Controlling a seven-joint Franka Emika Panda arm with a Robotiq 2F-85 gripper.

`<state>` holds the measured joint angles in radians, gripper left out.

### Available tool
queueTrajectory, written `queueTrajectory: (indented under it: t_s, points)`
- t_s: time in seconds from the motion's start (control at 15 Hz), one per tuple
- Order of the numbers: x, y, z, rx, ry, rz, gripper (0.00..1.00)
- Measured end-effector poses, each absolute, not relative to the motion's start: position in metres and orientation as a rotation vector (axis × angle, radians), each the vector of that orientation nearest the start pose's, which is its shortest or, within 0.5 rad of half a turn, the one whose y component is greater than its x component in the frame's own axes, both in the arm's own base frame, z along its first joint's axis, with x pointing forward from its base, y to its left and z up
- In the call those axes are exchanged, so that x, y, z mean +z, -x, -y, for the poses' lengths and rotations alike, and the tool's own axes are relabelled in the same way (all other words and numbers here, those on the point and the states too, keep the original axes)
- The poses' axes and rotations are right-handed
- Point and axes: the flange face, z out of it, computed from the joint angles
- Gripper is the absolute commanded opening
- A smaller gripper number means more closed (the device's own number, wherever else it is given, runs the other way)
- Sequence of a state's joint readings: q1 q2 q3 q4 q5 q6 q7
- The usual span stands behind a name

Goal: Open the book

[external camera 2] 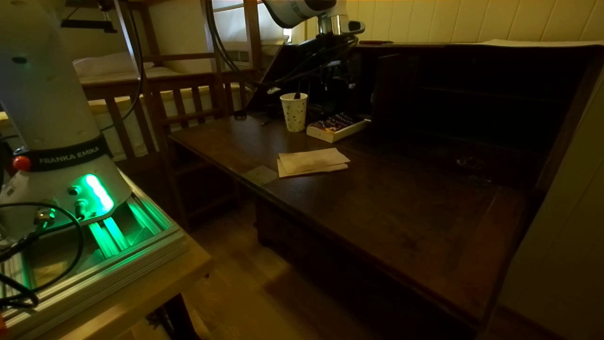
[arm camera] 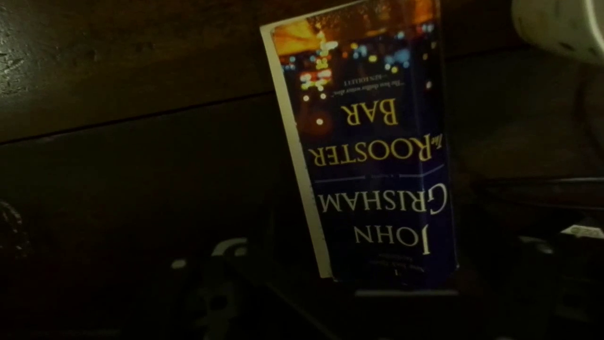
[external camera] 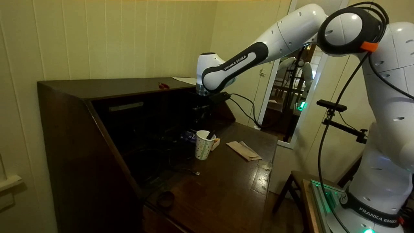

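The book is a thick paperback with a dark blue and orange cover and pale page edges. It lies flat and closed on the desk in an exterior view (external camera 2: 337, 123). In an exterior view the white cup partly hides the book (external camera: 188, 136). In the wrist view the book (arm camera: 373, 141) shows its cover upside down, with its pale page edge on the left. My gripper (external camera 2: 339, 79) is above the book and apart from it. In the wrist view the gripper (arm camera: 383, 250) has its dark fingers wide apart with nothing held between them; the fingertips are hard to see.
A white speckled cup (external camera: 202, 149) with a dark object in it stands beside the book. A folded tan paper (external camera 2: 313, 161) lies nearer the desk's front edge. A cable end (external camera: 194, 172) and a dark ring (external camera: 165, 199) lie on the desk (external camera: 223, 187). Dark cubbyholes rise behind.
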<state>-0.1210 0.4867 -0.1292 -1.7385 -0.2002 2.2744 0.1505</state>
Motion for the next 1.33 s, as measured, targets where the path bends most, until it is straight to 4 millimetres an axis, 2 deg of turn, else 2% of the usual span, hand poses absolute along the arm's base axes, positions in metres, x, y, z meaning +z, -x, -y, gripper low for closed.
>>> queueTrajectory:
  t_s: [0.13, 0.27, 0.73, 1.07, 1.33]
  points:
    - [0.306, -0.649, 0.163, -0.065, 3.333, -0.433, 1.00]
    - [0.297, -0.650, 0.159, -0.042, 3.335, -0.421, 1.00]
    - [0.237, -0.650, 0.143, 0.067, 3.339, -0.361, 1.00]
    - [0.218, -0.659, 0.137, 0.002, 3.352, -0.317, 1.00]
    - [0.209, -0.667, 0.131, 0.058, 3.380, -0.274, 1.00]
